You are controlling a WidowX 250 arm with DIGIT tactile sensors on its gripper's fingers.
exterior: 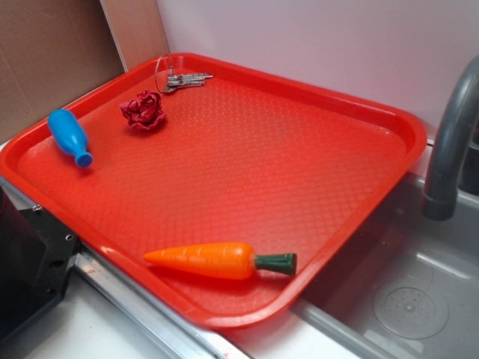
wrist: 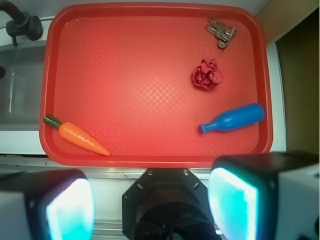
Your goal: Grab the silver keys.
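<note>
Gripper [wrist: 150, 210] wide open and empty, held back off the tray [wrist: 150, 159]; keys [wrist: 221, 33] lie flat in its far corner near the rose [wrist: 206, 75], looking light, stiff, slippery, best pinched across the bunched blades.

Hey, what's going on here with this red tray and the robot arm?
Nothing is being handled yet. The robot's pincer is open and hangs above the near edge of the red tray, holding nothing. The silver keys it is meant to grab lie untouched in the tray's far corner, with a dark red rose-like object close by. A blue bottle and a toy carrot also lie on the tray, beside a sink.
</note>
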